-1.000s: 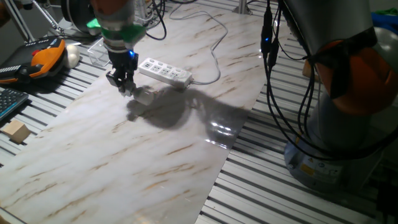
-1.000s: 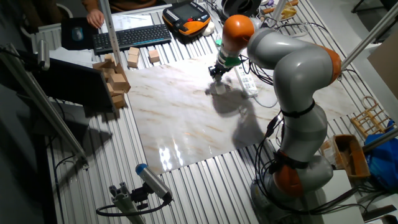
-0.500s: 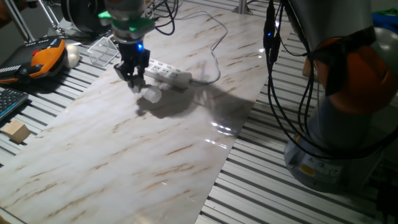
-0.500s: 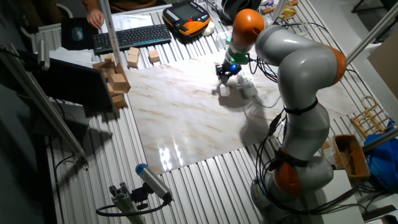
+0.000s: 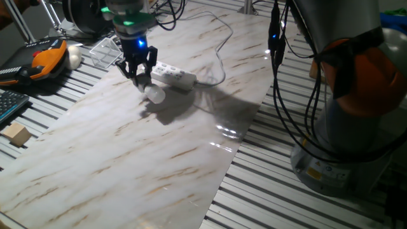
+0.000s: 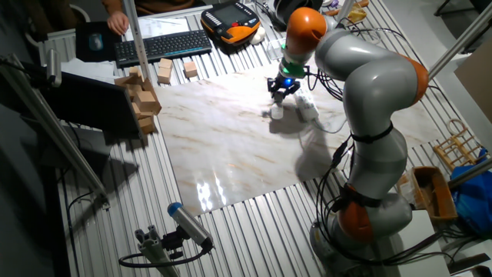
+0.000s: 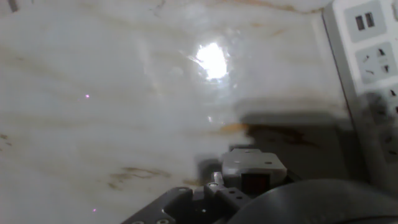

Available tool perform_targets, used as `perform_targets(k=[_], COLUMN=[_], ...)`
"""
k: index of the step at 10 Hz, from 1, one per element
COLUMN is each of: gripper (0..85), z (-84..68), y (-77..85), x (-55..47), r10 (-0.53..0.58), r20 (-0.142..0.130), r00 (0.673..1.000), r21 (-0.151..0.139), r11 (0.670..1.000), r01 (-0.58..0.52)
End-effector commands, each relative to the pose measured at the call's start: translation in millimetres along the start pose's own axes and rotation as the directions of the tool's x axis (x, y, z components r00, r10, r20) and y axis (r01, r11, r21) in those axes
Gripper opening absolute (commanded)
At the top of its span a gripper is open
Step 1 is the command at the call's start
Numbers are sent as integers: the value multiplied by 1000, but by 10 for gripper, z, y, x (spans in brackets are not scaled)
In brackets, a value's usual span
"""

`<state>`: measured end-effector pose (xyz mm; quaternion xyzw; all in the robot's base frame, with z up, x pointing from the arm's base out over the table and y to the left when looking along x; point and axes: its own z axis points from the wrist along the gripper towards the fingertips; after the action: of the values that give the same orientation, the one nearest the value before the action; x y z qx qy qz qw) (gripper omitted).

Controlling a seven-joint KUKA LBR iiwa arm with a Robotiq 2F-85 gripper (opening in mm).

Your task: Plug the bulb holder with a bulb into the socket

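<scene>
Evidently the job was underway but unfinished: the bulb holder (image 5: 152, 93) was off the marble board (image 5: 159, 159), carried in the gripper (image 5: 138, 71) at the upper left of one fixed view, and had not yet gone into the socket (image 5: 170, 74). The socket strip lay flat just behind and to the right of the gripper in that view, its white cable (image 5: 219, 57) running off toward the top of the frame. In the other fixed view the gripper (image 6: 282, 86) hung close beside the strip (image 6: 307, 107) in the upper middle of the frame, with the white holder (image 6: 277, 112) showing below it. The fingers were closed down narrowly on the holder's body, with the rounded bulb (image 5: 156, 95) sticking out below and to the right of them. The hand view showed the strip (image 7: 367, 68) along the right edge, its outlets empty and well off to the side of the tool's axis. By my judgement, what remained was to line the holder up over an outlet, press it home, and let go. Whether the plug pins faced the strip could not be made out.
</scene>
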<state>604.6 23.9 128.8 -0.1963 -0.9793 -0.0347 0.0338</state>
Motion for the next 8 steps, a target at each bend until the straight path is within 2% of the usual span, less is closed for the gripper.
perform_targets(k=[1,2,3,4,6,8], gripper=[0,0,0,0,0,0], z=[-30,-52,-64,-66,-44,-47], y=[-16,-37,-49,-73,-123,-178], x=[29,54,69,75,60,37], r10=[405,446,504,549,634,697], r20=[3,12,21,26,57,74], r00=[914,895,863,836,771,713], r21=[-19,-7,-7,-17,-30,-29], r11=[914,895,864,836,773,716], r01=[-405,-446,-504,-548,-633,-697])
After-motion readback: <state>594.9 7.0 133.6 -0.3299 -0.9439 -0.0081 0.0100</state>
